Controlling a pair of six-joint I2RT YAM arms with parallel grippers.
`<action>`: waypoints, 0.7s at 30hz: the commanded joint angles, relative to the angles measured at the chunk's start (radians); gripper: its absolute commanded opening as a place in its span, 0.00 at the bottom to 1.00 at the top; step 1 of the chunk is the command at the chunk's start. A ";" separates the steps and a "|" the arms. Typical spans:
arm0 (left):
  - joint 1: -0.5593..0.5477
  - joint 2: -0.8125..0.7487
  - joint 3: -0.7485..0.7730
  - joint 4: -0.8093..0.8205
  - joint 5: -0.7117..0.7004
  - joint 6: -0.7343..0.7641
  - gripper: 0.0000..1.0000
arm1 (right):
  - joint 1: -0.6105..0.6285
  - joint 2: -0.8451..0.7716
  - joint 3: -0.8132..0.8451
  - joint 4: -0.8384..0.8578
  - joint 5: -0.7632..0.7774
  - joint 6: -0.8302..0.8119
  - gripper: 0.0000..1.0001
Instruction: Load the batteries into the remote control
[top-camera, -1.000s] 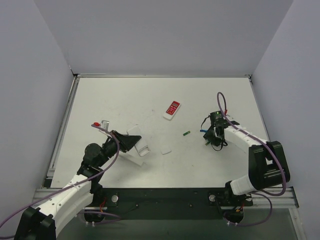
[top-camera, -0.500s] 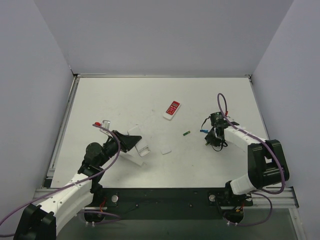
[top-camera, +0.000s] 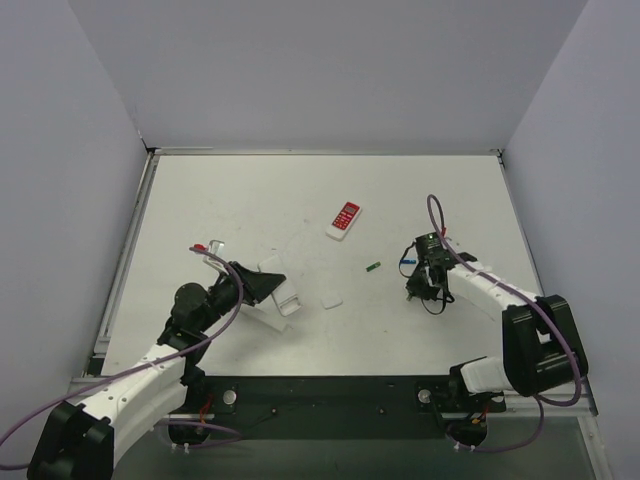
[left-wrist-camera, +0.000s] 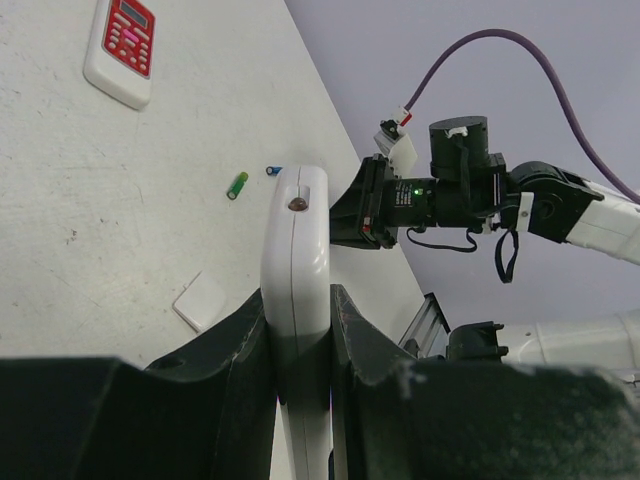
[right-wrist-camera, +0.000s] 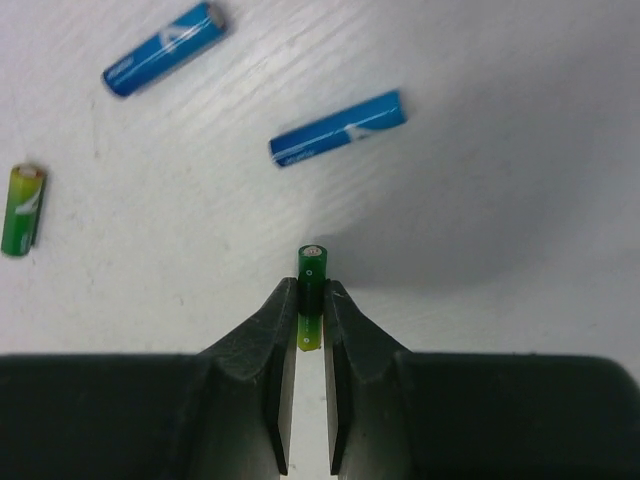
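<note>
Top view. Toward near-left corner of worktop (top-camera: 250, 200): white remote (top-camera: 283, 297) clamped in left gripper (top-camera: 262, 285). Right of centre: right gripper (top-camera: 415, 285) low over the surface.

Left wrist. Closed hard on the remote's two sides.

Right wrist. Pinched nearly closed on green battery (right-wrist-camera: 311, 285), end-on, not yet lifted; blue batteries (right-wrist-camera: 338, 127) loose nearby.

Best handling, judged: keep pinch firm, carry level to remote, check polarity before seating.

Matte white, scuffed surface; plain grey walls (top-camera: 300, 70).
</note>
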 joint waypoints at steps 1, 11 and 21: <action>0.002 0.012 0.063 0.037 0.036 -0.007 0.00 | 0.090 -0.116 0.006 -0.069 0.004 -0.087 0.00; -0.001 0.083 0.142 -0.023 0.133 -0.024 0.00 | 0.452 -0.365 0.112 0.110 0.009 -0.599 0.00; -0.008 0.130 0.224 -0.044 0.263 -0.055 0.00 | 0.696 -0.391 0.223 0.269 -0.348 -1.054 0.00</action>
